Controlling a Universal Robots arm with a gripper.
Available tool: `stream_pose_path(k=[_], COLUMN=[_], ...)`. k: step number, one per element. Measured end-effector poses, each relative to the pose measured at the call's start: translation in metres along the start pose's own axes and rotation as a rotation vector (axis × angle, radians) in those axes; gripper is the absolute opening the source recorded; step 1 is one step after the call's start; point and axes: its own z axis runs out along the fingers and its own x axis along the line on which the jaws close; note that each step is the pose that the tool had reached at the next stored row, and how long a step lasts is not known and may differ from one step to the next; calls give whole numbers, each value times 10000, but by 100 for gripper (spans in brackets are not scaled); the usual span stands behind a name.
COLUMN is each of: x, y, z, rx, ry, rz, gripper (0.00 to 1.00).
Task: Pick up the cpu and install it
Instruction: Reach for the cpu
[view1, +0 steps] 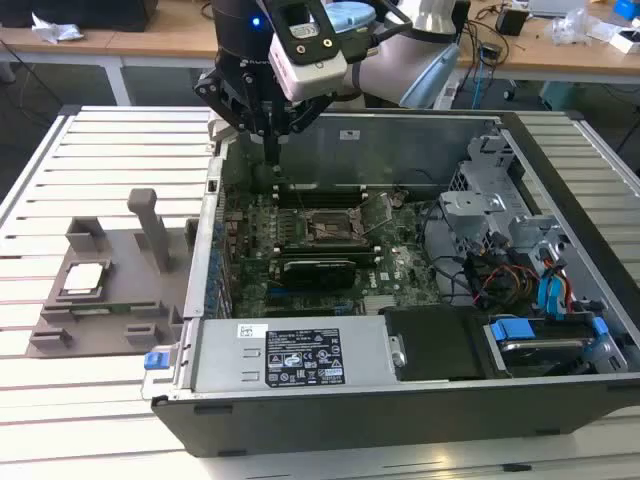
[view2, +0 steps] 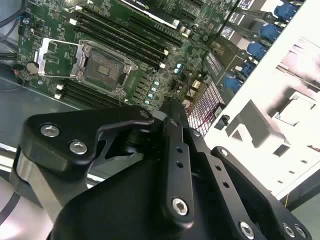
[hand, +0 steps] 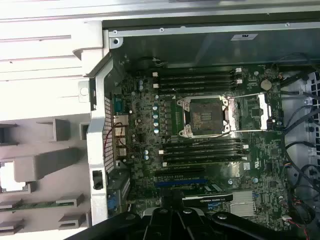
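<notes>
In the exterior view the hand (view1: 272, 150) hangs over the back of the open case (view1: 560, 400), towards the exterior view's left. Its fingers are pressed together into one narrow tip, holding nothing and touching nothing. The cpu (view1: 83, 278) lies flat in a grey tray (view1: 100, 330) on the slatted counter (view1: 60, 400), outside the case and well apart from the hand. The case's side wall (view1: 205, 250) stands between tray and board (view1: 260, 270). The socket (view1: 330, 228) on the board is uncovered, with its lid swung aside.

In the second wrist view the hand (view2: 172, 112) has its dark fingers together and empty, above the board near the case wall. The socket (view2: 102, 67) lies open between rows of memory slots.

In the first wrist view the socket (hand: 206, 116) is bare, and the cpu (hand: 9, 177) shows as a pale square in the tray beyond the wall
</notes>
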Motion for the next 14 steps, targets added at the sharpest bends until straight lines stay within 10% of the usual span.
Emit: stream_pose_path(k=[14], x=[98], y=[-7], z=[-3], rx=[0], ry=[0], rz=[0], gripper=[11])
